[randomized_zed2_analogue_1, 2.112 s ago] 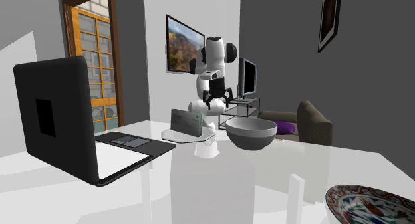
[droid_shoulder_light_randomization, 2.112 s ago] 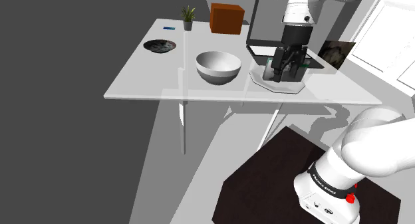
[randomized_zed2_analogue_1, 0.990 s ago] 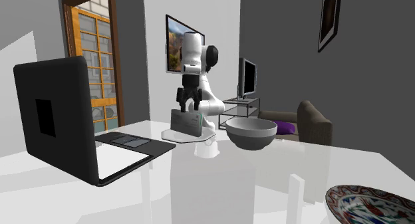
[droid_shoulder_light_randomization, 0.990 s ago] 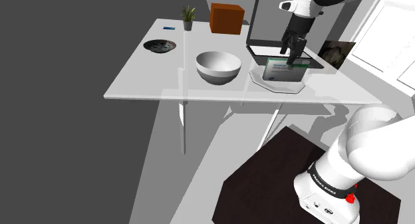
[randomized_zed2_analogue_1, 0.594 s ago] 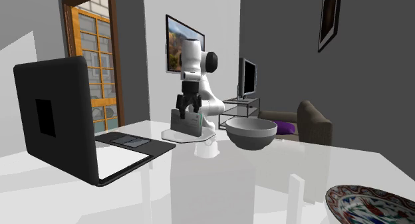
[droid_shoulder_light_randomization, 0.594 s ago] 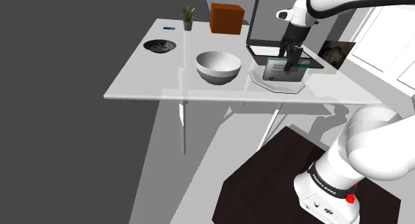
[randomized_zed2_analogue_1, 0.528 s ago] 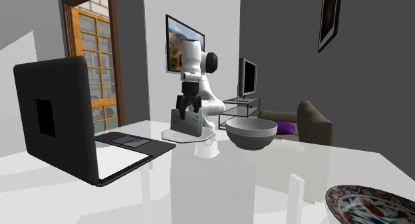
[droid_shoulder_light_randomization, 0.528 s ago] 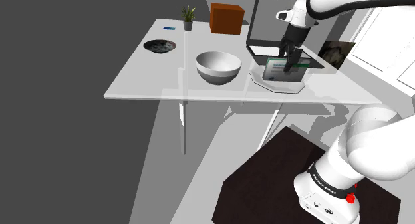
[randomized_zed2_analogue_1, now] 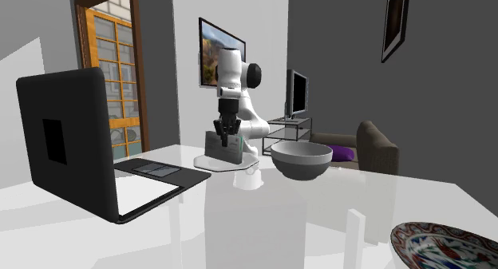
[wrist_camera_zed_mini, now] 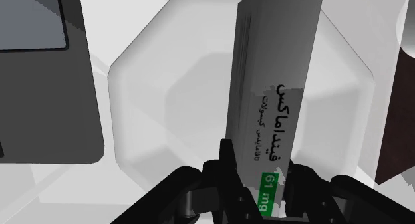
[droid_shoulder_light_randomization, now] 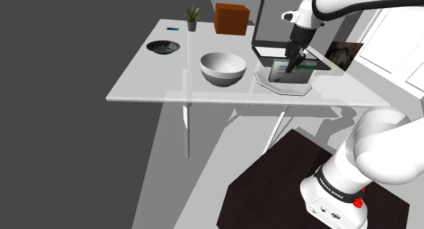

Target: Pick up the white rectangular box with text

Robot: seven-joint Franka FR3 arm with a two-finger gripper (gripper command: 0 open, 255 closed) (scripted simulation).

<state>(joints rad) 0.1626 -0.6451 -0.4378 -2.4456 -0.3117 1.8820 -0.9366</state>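
Pincer (wrist_camera_zed_mini: 257,164) lower, apparently clasping box (wrist_camera_zed_mini: 279,70).

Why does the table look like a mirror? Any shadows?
Second exterior view: the glossy table shows faint reflections below the bowl. Shoulder view: grey shadows lie on the floor under it. Wrist view: the box has one darker side, its print sharp.

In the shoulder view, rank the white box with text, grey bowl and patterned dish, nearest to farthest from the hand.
1. White box with text: clasped in the hand.
2. Grey bowl: mid-table, to the view's left.
3. Patterned dish: far left edge.
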